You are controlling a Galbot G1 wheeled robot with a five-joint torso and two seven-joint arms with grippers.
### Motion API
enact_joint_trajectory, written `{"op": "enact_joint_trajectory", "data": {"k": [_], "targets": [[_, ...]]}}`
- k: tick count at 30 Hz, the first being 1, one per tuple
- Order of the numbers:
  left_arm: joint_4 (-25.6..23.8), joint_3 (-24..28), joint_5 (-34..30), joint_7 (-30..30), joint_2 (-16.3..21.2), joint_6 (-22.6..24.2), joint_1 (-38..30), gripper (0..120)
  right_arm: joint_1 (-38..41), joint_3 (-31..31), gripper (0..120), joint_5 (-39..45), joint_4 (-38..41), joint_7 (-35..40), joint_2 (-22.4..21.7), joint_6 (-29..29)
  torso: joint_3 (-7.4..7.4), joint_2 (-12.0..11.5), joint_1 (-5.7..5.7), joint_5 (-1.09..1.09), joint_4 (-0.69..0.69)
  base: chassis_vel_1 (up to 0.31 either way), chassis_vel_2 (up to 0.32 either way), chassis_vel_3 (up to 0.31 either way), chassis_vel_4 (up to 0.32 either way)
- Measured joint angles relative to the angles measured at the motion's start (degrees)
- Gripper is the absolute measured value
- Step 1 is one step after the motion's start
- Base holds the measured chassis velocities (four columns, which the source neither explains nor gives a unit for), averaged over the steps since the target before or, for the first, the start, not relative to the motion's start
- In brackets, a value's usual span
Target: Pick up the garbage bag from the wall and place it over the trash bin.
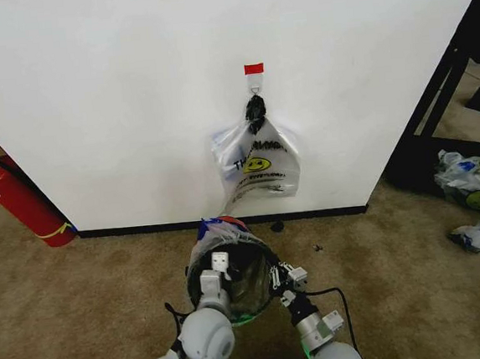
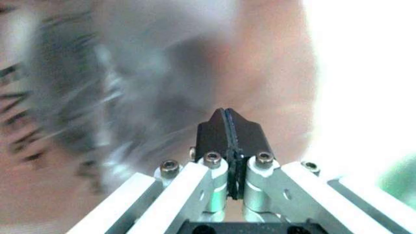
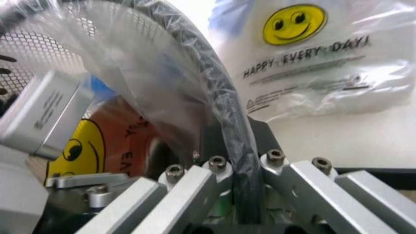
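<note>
From the head view, the white wall (image 1: pixel 115 98) carries a red tape square (image 1: pixel 253 68) with a hook (image 1: pixel 253 83) just under it, where a bunch of bags (image 1: pixel 258 163) hangs from a black knot. On the carpet (image 1: pixel 83 311) below stands the trash bin (image 1: pixel 231 273), its mouth tilted toward the camera, with the garbage bag (image 1: pixel 219 232) spread over its rim and down inside. The left tool (image 1: pixel 217 270) is down inside the bin and the right tool (image 1: pixel 284 278) at its right rim. A red fire extinguisher (image 1: pixel 22 201) leans at the wall's left corner; clear sacks of rubbish (image 1: pixel 476 182) lie far right.

In the left wrist view, the left tool (image 2: pixel 226 129) is clenched, its black pads pressed together; blurred plastic with black lettering fills the background.

In the right wrist view, the right tool (image 3: pixel 237 161) grips the bin's black rim (image 3: pixel 215 83) with the garbage bag's film (image 3: pixel 130 73) wrapped over it. The smiley-faced bunch (image 3: pixel 305 53) hangs against the wall beyond.
</note>
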Motion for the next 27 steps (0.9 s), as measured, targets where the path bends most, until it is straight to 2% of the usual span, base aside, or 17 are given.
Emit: {"op": "enact_joint_trajectory", "data": {"k": [8,11,13,15,18,20,23,27], "targets": [[-3.4,0.9,1.3,0.8,1.1,0.2,2.0,0,0.5,0.0,0,2.2,-0.5,0.4,0.9,-1.2,0.0,0.0,0.0,0.01,0.0,0.0,0.0,0.0,0.0],[-9.7,1.1,2.8,1.0,3.1,-0.2,5.9,0,1.9,2.1,0,4.4,-1.6,0.4,0.5,-2.9,0.0,0.0,0.0,0.0,0.01,0.0,0.0,0.0,0.0],[-11.6,1.0,3.0,1.1,3.7,-0.3,6.8,0,2.3,2.5,0,5.2,-1.7,0.3,0.2,-3.4,0.0,0.0,0.0,0.01,0.0,0.0,0.0,0.0,0.0],[-15.7,0.7,3.9,1.8,5.9,-0.5,9.2,0,3.1,3.4,0,7.1,-1.7,0.3,-0.4,-4.5,0.0,0.0,0.0,0.01,0.0,0.0,0.0,0.0,0.0],[-19.5,-1.8,7.6,4.4,9.9,-2.4,12.1,0,3.6,4.7,0,8.9,-1.7,-0.9,-1.1,-5.1,0.0,0.0,0.01,0.02,0.01,0.0,0.0,0.0,0.0],[-19.5,-2.0,7.9,4.6,10.2,-2.6,12.2,0,3.6,4.8,0,9.0,-1.7,-1.0,-1.2,-5.1,0.0,0.0,0.0,0.02,0.01,0.0,0.0,0.0,0.0],[-19.0,-3.7,11.0,6.2,13.0,-4.1,13.0,0,3.6,5.5,0,9.4,-1.7,-2.6,-1.3,-4.2,0.0,0.0,0.0,0.02,0.0,0.0,0.0,0.0,0.0],[-16.5,-3.3,12.3,6.1,12.4,-3.9,12.3,0,3.5,5.5,0,7.5,-2.0,-3.4,-1.1,-2.5,0.0,0.0,0.0,0.0,0.0,0.0,0.0,0.0,0.0]]}}
